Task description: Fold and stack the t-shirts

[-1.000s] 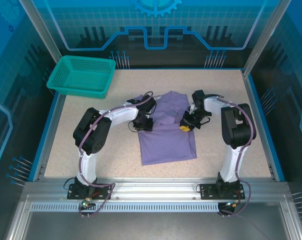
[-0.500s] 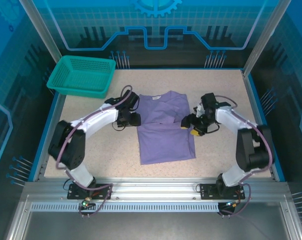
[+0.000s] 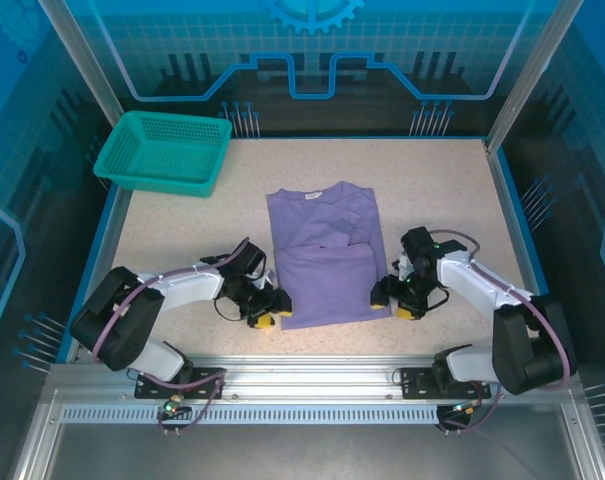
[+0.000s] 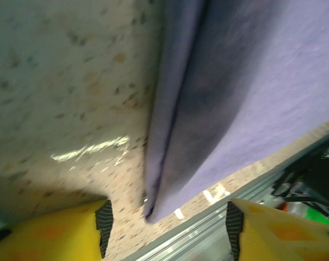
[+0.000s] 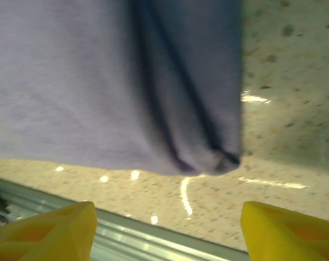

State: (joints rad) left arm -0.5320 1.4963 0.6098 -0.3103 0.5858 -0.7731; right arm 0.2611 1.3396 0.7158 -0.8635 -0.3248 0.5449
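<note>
At the far-left corner of the speckled beige table [image 3: 182,230], the teal plastic mesh basket [image 3: 164,150] stands well apart from the work.

Nearer and to the right, the left gripper [image 3: 266,310] sits low on the table, just beside the near-left corner of the garment. In the left wrist view its 2 yellow fingers are spread wide, with the layered corner edge lying between them and nothing gripped.

The soft lavender-purple short-sleeved t-shirt [image 3: 327,250] lies flat at the table's centre. Its sides are turned in to form a long rectangle, collar at the far end and hem folded up to mid-shirt.

The right gripper [image 3: 390,300] sits at the near-right corner of the shirt. In the right wrist view its yellow fingers also stand wide apart, empty, with the bunched corner just ahead of them.

Assessment: the 2 grippers mirror each other at the corners of the near folded edge, probably so that both can pinch together and carry that edge towards the collar. The layered edges may separate if only the top ply is caught.
</note>
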